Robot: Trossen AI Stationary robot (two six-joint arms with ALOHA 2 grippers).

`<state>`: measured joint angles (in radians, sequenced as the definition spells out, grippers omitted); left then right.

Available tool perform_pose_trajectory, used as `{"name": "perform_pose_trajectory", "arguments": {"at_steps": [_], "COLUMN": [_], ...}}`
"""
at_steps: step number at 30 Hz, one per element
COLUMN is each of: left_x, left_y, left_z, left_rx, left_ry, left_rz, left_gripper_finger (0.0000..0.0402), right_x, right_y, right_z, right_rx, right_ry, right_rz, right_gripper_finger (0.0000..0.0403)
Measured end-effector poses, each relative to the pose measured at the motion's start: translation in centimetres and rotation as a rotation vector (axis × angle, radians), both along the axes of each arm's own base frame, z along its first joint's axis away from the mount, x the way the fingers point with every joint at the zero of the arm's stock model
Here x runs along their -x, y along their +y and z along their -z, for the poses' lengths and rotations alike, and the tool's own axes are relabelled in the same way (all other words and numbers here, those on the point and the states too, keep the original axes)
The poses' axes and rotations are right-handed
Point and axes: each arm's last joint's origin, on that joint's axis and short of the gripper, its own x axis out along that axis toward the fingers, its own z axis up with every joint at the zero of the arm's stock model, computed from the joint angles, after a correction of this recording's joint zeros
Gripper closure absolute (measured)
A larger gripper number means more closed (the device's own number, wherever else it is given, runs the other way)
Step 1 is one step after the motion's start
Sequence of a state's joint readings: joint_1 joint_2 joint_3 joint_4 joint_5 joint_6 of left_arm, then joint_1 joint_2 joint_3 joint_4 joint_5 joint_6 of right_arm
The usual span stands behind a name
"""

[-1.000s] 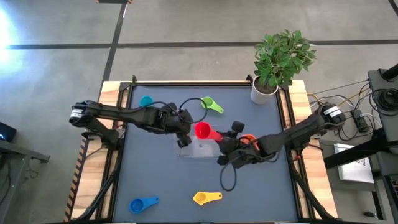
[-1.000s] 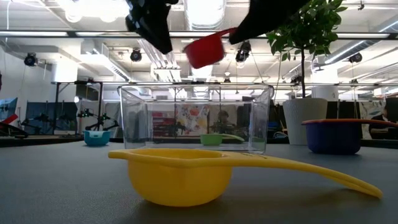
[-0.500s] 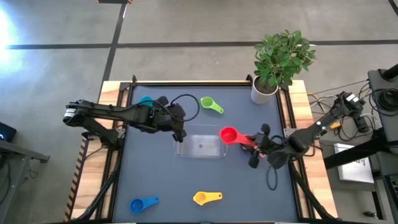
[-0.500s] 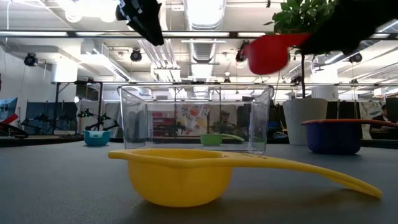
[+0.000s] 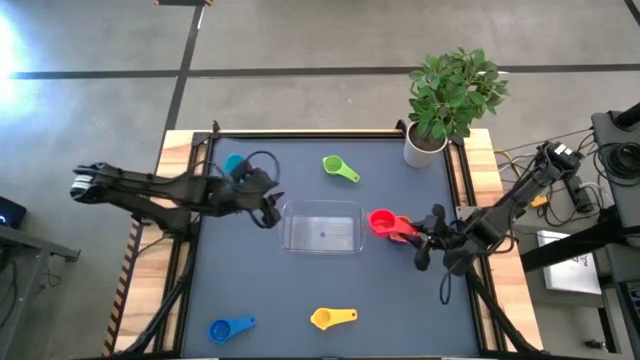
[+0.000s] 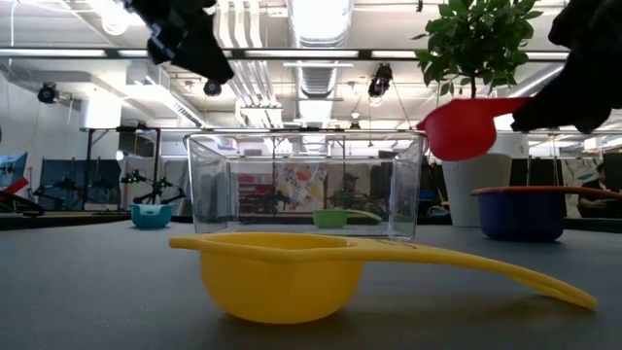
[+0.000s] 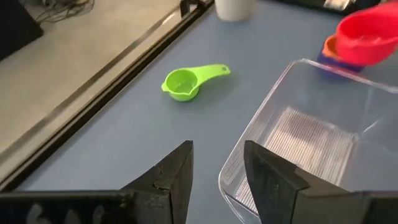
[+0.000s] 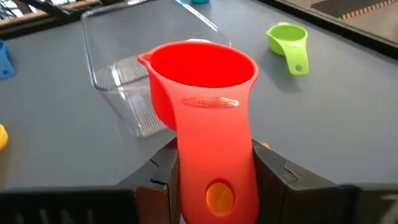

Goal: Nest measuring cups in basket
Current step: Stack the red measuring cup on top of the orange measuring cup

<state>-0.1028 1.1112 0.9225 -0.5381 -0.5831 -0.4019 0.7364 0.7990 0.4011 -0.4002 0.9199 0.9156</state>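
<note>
At the table's middle sits the empty clear basket (image 5: pixel 322 227). Just right of it, the right gripper (image 5: pixel 418 237) clamps the red measuring cup (image 5: pixel 381 221) by its handle, raised. The left gripper (image 5: pixel 268 204) hovers left, fingers apart, empty. Best centre the cup over the purple cup before lowering.

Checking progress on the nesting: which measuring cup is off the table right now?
The red cup, held up by its handle in the right gripper beside the basket; the other visible cups lie on the table.
</note>
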Motion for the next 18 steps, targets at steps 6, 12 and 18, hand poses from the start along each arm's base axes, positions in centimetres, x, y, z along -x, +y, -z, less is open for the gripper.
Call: {"name": "perform_pose_trajectory", "arguments": {"at_steps": [6, 12, 18], "left_x": [2.8, 4.1, 4.5], "left_y": [0.3, 0.4, 0.4], "left_z": [1.7, 3.6, 4.3], "left_rx": [0.017, 0.025, 0.031], "left_ry": [-0.118, -0.18, -0.188], "left_rz": [0.006, 0.02, 0.017], "left_gripper_finger": [0.0277, 0.0277, 0.0277], "right_x": [1.1, 1.9, 2.1], "right_y": [-0.4, -0.8, -0.7], "right_z": [0.8, 1.3, 1.4], "right_rx": [-0.022, -0.047, -0.088], "right_ry": [0.064, 0.105, 0.149], "right_rz": [0.053, 0.101, 0.086], "right_gripper_finger": [0.0287, 0.0282, 0.0287]}}
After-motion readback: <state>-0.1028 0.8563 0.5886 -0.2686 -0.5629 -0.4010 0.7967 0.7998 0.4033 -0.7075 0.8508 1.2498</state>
